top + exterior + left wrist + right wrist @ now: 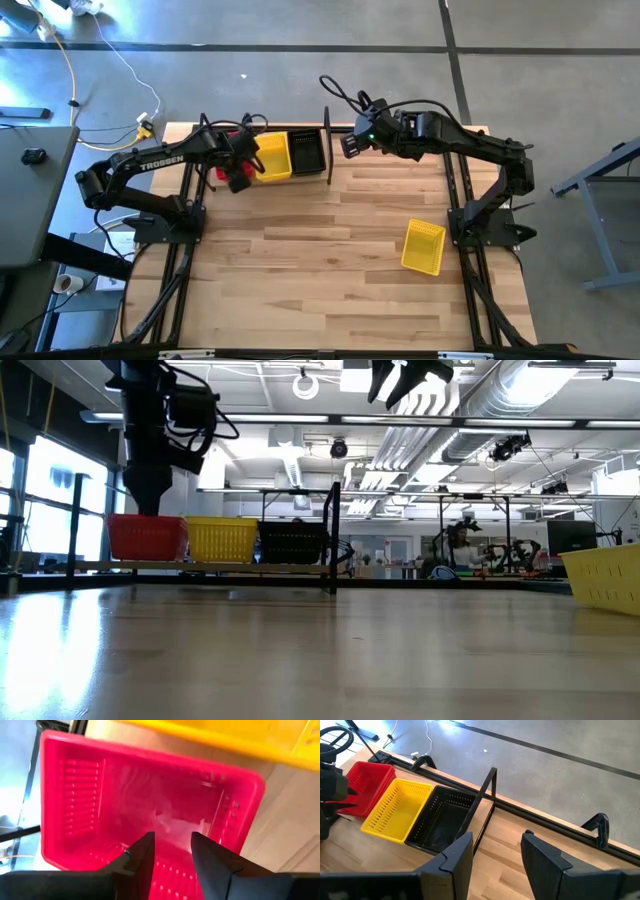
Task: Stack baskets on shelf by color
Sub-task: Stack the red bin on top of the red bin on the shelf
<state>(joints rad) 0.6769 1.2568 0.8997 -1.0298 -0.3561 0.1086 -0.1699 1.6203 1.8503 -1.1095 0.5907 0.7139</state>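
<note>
High view: left gripper point(238, 172) hangs over red basket point(222, 172).

Red basket point(367, 780), yellow basket point(397, 809) and black basket point(442, 820) line the shelf point(485, 795), possibly stacked; another yellow basket point(423, 246) lies apart.

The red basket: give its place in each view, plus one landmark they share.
High view: red basket left of the yellow basket, mostly under the left arm.
Low view: far left of the row.
Left wrist view: fills the picture.
Right wrist view: upper left.
Shared landmark: the neighbouring yellow basket.
</note>
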